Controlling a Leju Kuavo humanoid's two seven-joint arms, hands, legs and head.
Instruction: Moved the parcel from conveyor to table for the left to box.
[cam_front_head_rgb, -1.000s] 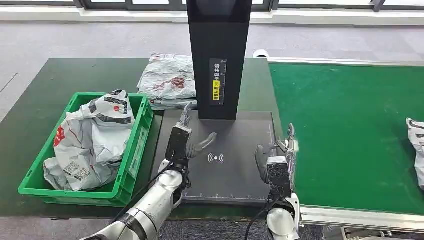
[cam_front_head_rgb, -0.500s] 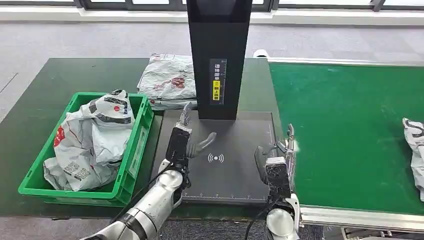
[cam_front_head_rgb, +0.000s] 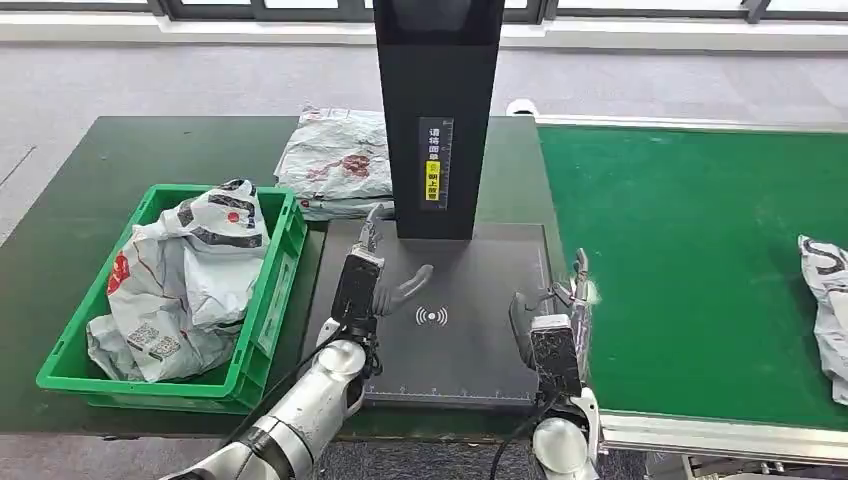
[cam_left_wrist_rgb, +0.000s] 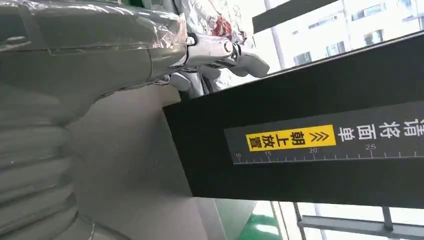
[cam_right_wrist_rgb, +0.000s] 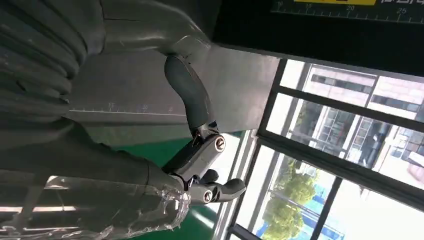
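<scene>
Riding the green conveyor belt, the white plastic mailer parcel has crept inward from the far right edge. Both hands wait empty, fingers apart, over the dark scanner plate: left hand, right hand nearest the belt, probably poised to receive it.

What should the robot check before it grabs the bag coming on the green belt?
1. Right hand holds nothing, fingers apart: ok.
2. Left hand holds nothing, fingers apart over the scanner pad: ok.
3. Parcel on the conveyor close enough to the right hand: not ok, it lies at the far right edge, well apart from the hand.
4. Scanner pad bare where the parcel would land: ok.
5. Green box has room: cannot tell, a big bag already lies in it.
6. Conveyor running or stopped: running.
</scene>
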